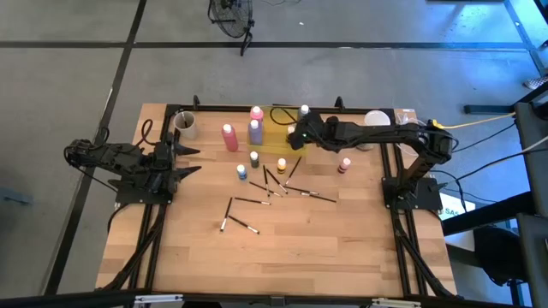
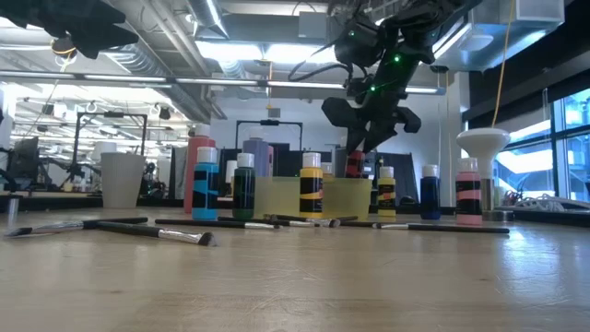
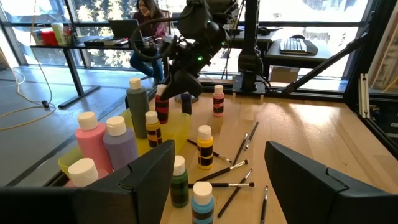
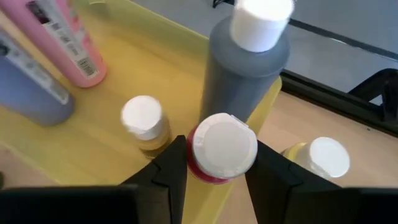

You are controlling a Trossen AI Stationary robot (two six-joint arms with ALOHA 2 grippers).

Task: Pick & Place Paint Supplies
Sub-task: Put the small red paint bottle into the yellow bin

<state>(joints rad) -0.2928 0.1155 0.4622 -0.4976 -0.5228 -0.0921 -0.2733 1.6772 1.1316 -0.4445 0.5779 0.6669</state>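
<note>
A translucent yellow tray (image 1: 276,141) sits at the table's far middle. In it stand a grey squeeze bottle (image 4: 245,68), a pink one (image 4: 68,43), a purple one (image 4: 31,87) and a small yellow paint bottle (image 4: 144,121). My right gripper (image 4: 221,152) reaches over the tray from the right, shut on a small red paint bottle (image 3: 161,107) with a white cap. More small bottles (image 1: 254,159) and thin brushes (image 1: 265,178) lie on the wood in front of the tray. My left gripper (image 1: 190,162) waits open at the table's left. My right gripper pinches the red bottle at its white cap (image 4: 200,146), one finger on each side. The fingers (image 3: 177,84) slant down from the table's right. The bottle hangs upright below them over the tray's right part. Whether its base touches the tray floor, I cannot tell.
Another pink squeeze bottle (image 1: 229,137) stands left of the tray. A pale cup (image 1: 185,125) is at the far left and a white round cup (image 1: 377,120) at the far right. A red-banded small bottle (image 1: 344,165) stands alone. A person (image 3: 146,25) sits beyond the table.
</note>
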